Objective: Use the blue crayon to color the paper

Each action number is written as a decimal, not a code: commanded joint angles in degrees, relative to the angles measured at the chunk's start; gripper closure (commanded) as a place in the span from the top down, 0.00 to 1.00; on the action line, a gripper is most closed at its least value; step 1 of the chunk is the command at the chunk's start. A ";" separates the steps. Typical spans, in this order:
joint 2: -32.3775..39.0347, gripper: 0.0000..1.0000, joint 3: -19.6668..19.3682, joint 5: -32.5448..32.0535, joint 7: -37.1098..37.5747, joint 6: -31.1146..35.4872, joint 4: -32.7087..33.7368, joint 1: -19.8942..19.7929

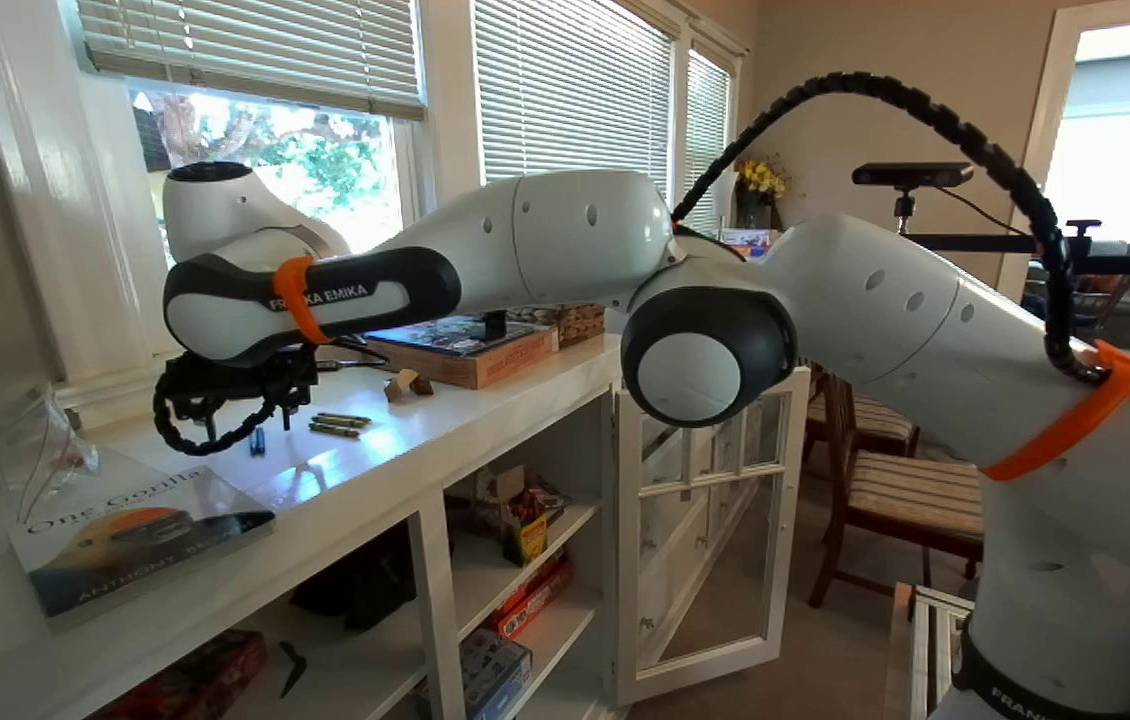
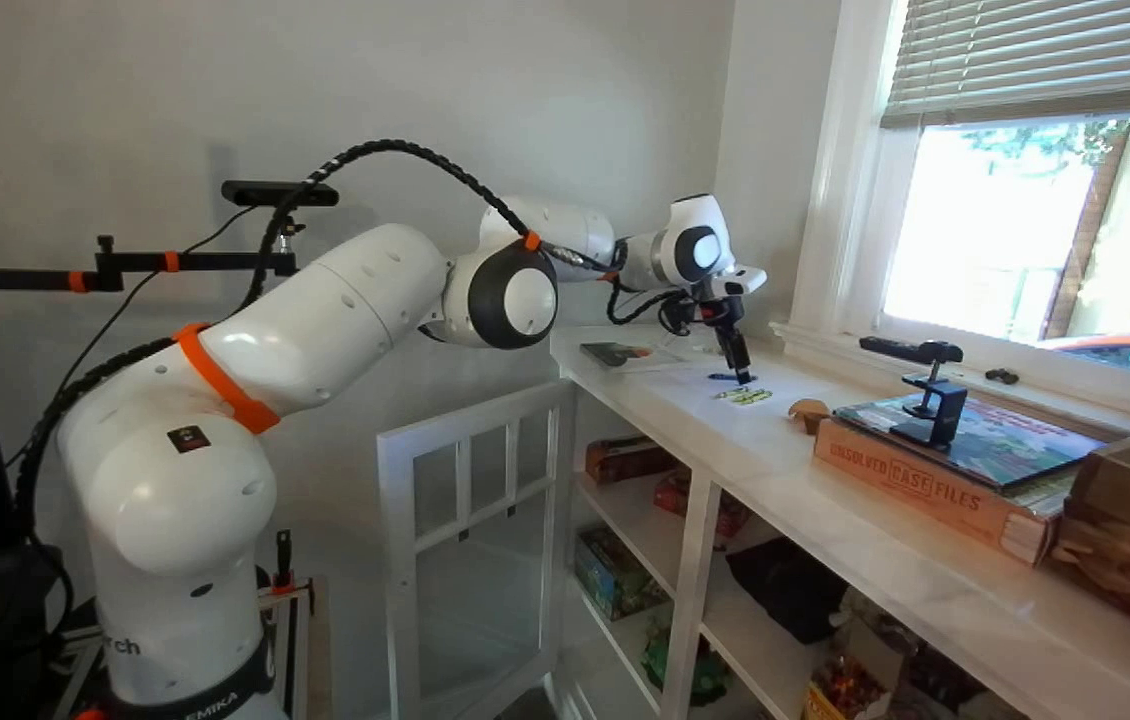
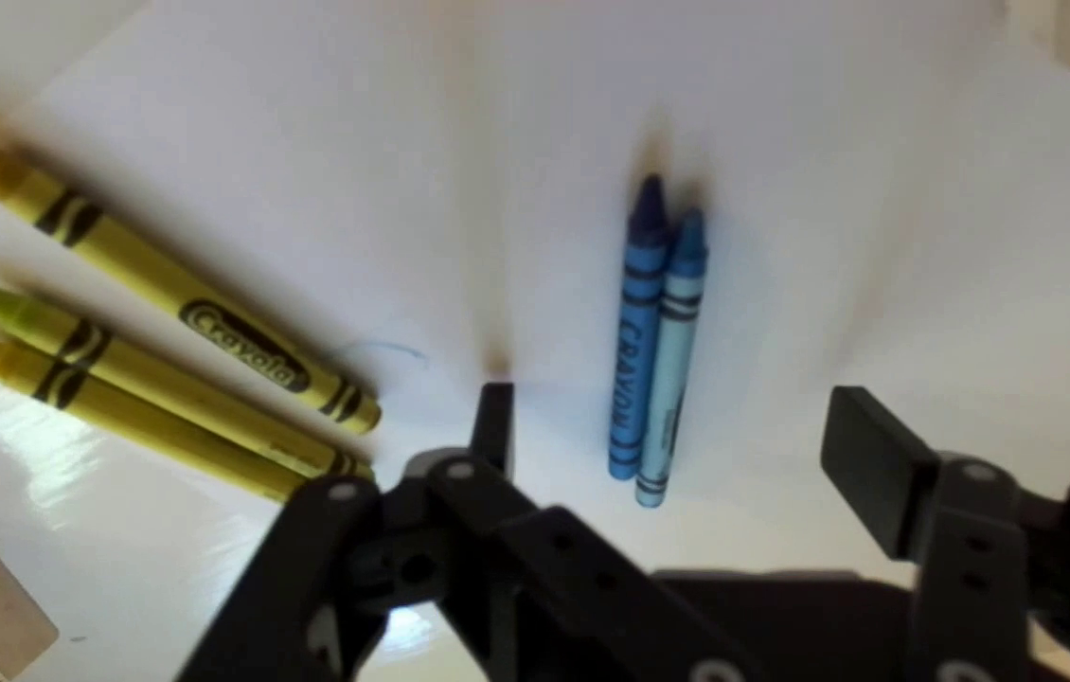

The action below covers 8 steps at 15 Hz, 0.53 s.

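Blue crayon [image 3: 674,365] lies below the hand [image 3: 684,443], between its parted fingers [image 3: 876,474].

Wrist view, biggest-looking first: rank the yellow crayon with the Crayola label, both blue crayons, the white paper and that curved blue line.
1. White paper, running out of frame
2. Yellow crayon with the Crayola label
3. Darker blue crayon and lighter blue crayon: too alike to rank
4. Curved blue line

Gripper [image 3: 674,436] cropped, 1 yellow crayon [image 3: 133,420] part-hidden

Black-banded blue crayon [image 3: 673,360], white paper [image 3: 559,284]
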 commanded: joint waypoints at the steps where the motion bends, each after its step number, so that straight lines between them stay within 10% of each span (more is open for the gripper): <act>1: 1.43 0.58 1.66 2.30 -0.21 -3.30 2.71 -1.12; 8: 1.65 0.10 2.22 2.69 -0.49 -5.13 3.88 -1.74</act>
